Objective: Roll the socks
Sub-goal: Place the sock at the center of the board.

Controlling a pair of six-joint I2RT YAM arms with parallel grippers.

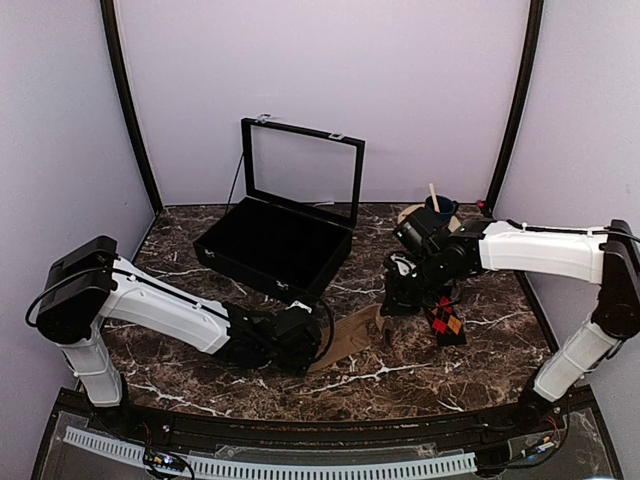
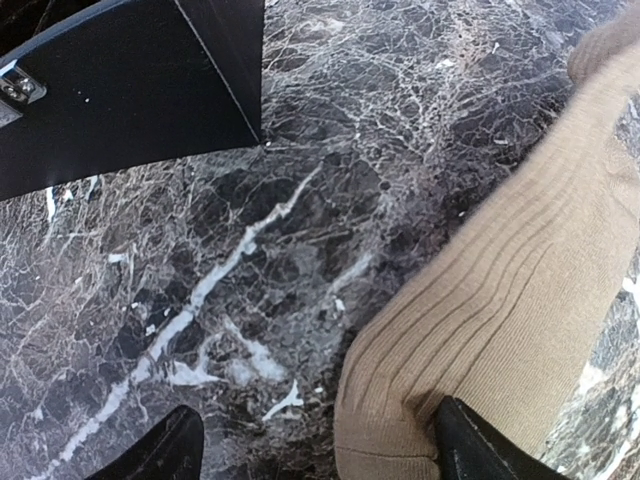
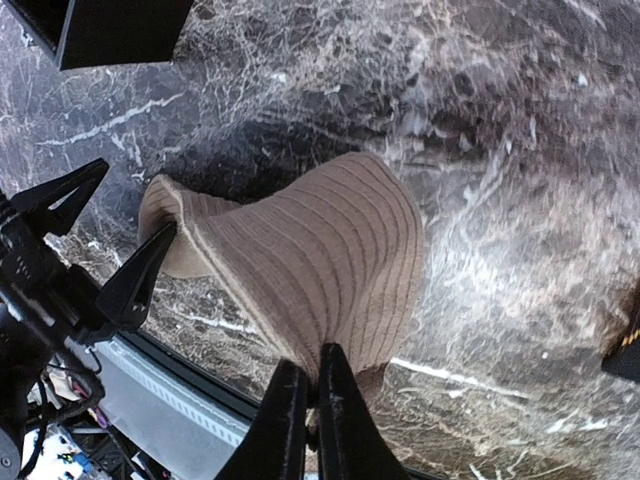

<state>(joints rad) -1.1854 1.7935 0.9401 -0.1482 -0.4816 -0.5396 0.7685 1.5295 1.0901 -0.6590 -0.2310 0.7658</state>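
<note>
I saw the tan sock point(image 1: 352, 333) at the centre of the top view. It was soft ribbed knit, raised into a curved ridge on the dark marble surface point(image 1: 400, 375). My right tool point(image 3: 310, 365) was pressed together, pinching its fabric. My left tool point(image 2: 320, 420) was spread, with one fingertip on the cuff. The argyle sock point(image 1: 447, 322), black with orange diamonds, lay right of centre.

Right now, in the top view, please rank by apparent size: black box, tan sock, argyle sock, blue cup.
1. black box
2. tan sock
3. argyle sock
4. blue cup
</note>
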